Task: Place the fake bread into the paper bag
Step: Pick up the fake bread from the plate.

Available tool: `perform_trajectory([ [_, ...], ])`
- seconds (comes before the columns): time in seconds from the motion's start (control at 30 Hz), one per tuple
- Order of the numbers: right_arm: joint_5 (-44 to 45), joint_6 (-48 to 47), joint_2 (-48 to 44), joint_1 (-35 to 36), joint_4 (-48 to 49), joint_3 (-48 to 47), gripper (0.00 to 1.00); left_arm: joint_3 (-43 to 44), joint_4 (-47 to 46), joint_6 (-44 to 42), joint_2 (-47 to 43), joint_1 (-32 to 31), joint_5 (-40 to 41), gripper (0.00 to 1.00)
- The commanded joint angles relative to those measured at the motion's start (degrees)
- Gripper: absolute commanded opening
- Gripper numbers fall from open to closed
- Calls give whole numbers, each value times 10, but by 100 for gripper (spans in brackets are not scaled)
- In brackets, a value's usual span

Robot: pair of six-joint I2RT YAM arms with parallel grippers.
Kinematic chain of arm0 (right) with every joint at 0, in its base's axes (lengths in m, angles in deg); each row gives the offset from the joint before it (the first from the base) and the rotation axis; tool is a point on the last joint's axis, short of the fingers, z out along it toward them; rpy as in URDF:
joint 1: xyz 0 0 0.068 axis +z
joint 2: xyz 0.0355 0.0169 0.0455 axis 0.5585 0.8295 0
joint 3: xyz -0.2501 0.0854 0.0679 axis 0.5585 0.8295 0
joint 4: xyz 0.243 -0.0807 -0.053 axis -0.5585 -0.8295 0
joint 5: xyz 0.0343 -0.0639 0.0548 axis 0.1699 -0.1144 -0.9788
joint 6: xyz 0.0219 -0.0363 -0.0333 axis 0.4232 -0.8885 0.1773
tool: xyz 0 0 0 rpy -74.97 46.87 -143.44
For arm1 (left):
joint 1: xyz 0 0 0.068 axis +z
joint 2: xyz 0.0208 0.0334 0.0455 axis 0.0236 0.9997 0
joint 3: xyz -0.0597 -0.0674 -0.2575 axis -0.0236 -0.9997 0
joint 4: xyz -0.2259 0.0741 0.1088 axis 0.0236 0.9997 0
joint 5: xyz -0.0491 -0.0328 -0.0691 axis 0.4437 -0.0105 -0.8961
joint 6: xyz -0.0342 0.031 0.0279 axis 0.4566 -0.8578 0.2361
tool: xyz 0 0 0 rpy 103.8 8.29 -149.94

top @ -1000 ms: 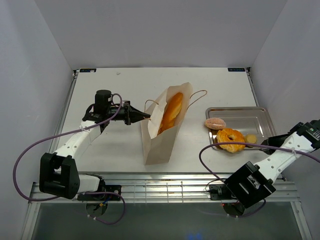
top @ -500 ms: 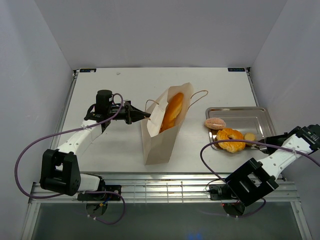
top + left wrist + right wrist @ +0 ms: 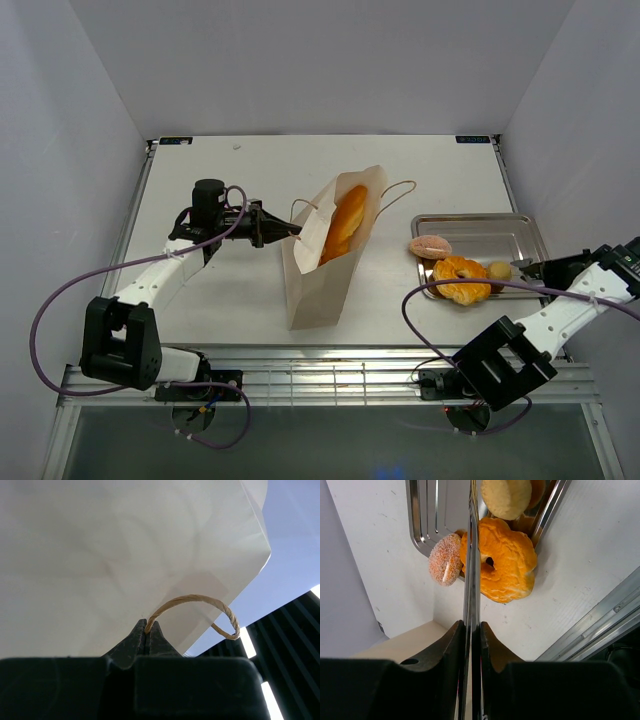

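Observation:
The paper bag (image 3: 318,275) stands in the middle of the table with a long baguette (image 3: 346,222) inside it, seen through its open top. My left gripper (image 3: 288,233) is shut on the bag's cord handle (image 3: 192,600) at the bag's left side; the bag wall (image 3: 125,555) fills the left wrist view. My right gripper (image 3: 553,268) is shut on the long metal tongs (image 3: 472,555), whose tips reach over the tray. On the tray lie a ring-shaped bun (image 3: 460,281), a pinkish round bun (image 3: 430,246) and a small pale bun (image 3: 499,270).
The silver tray (image 3: 500,226) sits at the right of the table, its near corner under the ring bun (image 3: 506,562). The bag's second handle (image 3: 400,188) loops out to the right. The metal rail of the table's near edge lies just below the tray.
My right gripper with the tongs has shifted a little farther from the near edge, toward the tray. The left gripper still holds the handle; the bag has not moved.

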Motion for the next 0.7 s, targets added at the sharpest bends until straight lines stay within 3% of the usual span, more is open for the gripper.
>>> perform_trajectory([
  [0.0, 2, 2, 6, 1, -17, -32, 24, 6, -19, 10, 1, -1, -7, 0],
  [0.43, 48, -16, 19, 1, -51, -25, 34, -1, -45, 26, 10, 0, -9, 0],
  [0.57, 119, -30, 24, 1, -67, -55, 18, -1, -47, 27, 12, -1, -7, 0],
  [0.67, 151, -30, 27, 1, -78, -47, 12, 0, -47, 27, 14, -1, -5, 0],
])
